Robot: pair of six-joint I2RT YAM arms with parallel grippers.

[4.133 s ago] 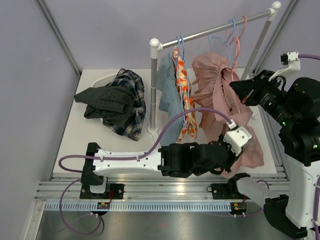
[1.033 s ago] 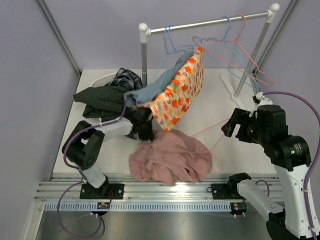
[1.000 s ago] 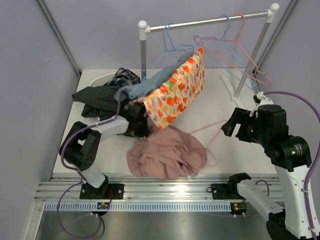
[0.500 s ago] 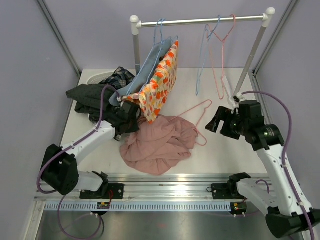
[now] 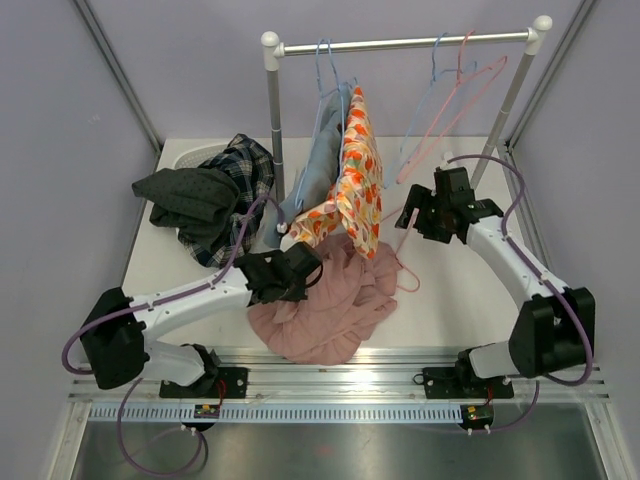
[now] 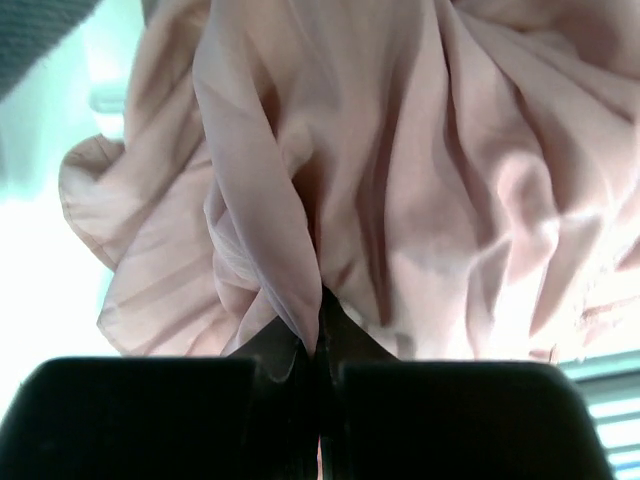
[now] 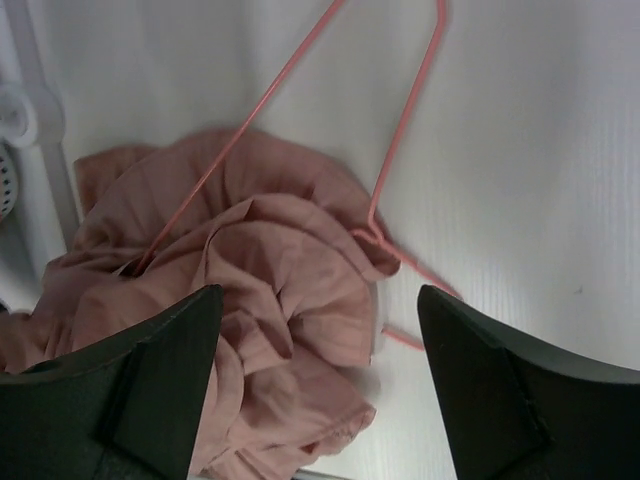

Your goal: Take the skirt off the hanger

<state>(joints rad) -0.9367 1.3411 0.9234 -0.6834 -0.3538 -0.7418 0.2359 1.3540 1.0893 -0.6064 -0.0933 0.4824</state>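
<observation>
Pink skirt [image 5: 330, 300] lies heaped on the counter [image 5: 450, 300], a fold pinched in the left gripper [image 6: 318, 340]; right gripper [image 7: 320, 370] gapes wide over the hanger [image 7: 400, 140].

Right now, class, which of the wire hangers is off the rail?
The pink wire hanger lying on the table, with one end buried in the pink skirt. The other hangers all hang from the rail.

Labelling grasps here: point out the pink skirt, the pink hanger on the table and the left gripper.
pink skirt [image 5: 335, 300], top view, middle of the crumpled heap.
pink hanger [image 7: 402, 128], right wrist view, straight wire side.
left gripper [image 6: 320, 315], left wrist view, fingertips pinching a skirt fold.
</observation>
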